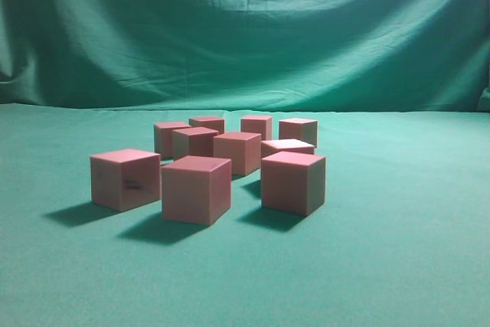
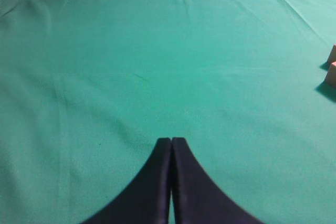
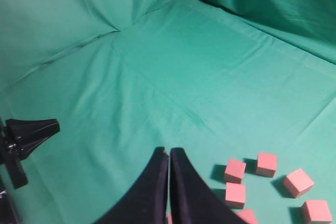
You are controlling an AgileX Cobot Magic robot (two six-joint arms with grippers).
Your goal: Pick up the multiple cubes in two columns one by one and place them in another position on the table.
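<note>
The cubes (image 1: 216, 160) sit bunched near the middle of the table (image 1: 398, 266), well in from its edges, several of them touching or just beside a neighbour, and that crowding is the main hazard: a finger coming down between two blocks will likely shove one aside. Both claws are pressed together and hold nothing, the left gripper (image 2: 171, 141) over bare cloth with cubes only at the right edge of its view, the right gripper (image 3: 168, 151) above the table with cubes below it. If the right one descends without spreading first, I judge it would knock a cube rather than grasp it.
</note>
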